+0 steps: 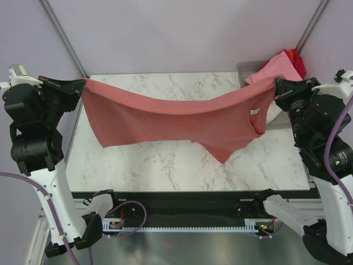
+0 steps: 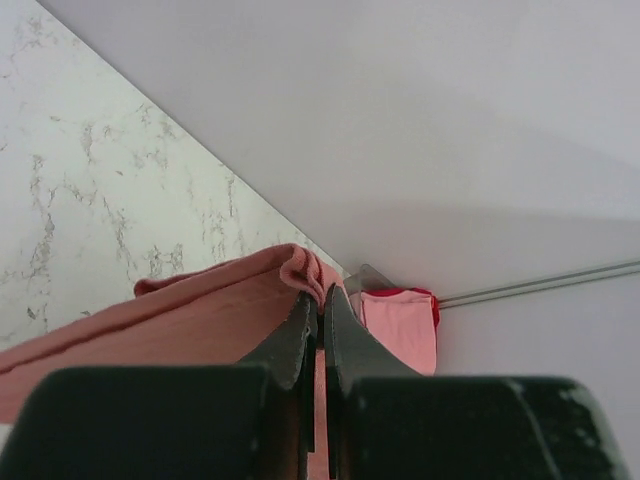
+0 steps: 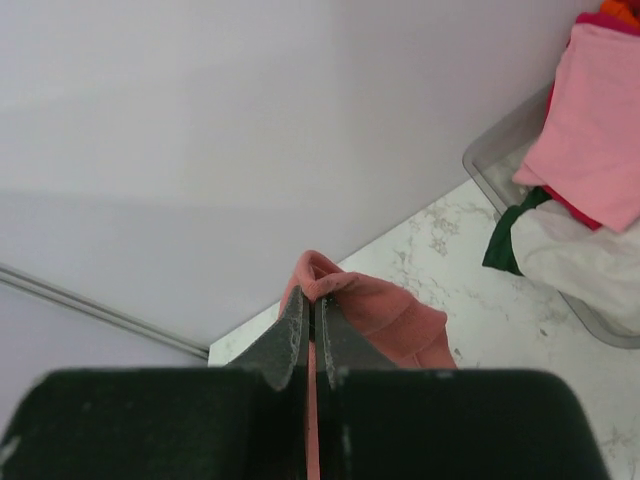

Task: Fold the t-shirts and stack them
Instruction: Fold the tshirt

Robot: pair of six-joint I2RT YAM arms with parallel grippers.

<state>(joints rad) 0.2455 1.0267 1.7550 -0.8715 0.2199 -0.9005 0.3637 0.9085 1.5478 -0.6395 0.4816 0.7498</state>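
You have the dusty brick-red t-shirt [image 1: 176, 118] strung in the air above the bench [image 1: 165, 165], spanning it from the left edge to the right edge. Your left gripper [image 1: 83, 85] is clamped on one bunched corner of the cloth, over the bench's far-left corner. In the left wrist view the fabric folds over the pinched fingertips. Your right gripper [image 1: 276, 88] is likewise closed on the shirt, above the bench's right edge toward its far-right corner. Its wrist view shows a hump of cloth squeezed between the two fingers.

Between the two grips the top edge sags in a shallow curve and the rest hangs down as a sheet. The lowest tip droops right of the bench's middle, and you cannot tell from above whether it touches the marble surface.

At the bench's far-right corner stands the clear grey tub [image 3: 500, 150]. A light pink t-shirt [image 3: 600, 130] is draped over its rim and a bright red t-shirt [image 1: 295, 55] peeks out behind that. A white t-shirt [image 3: 580, 260] and a dark green t-shirt [image 3: 510, 235] are tucked beneath the pink one.
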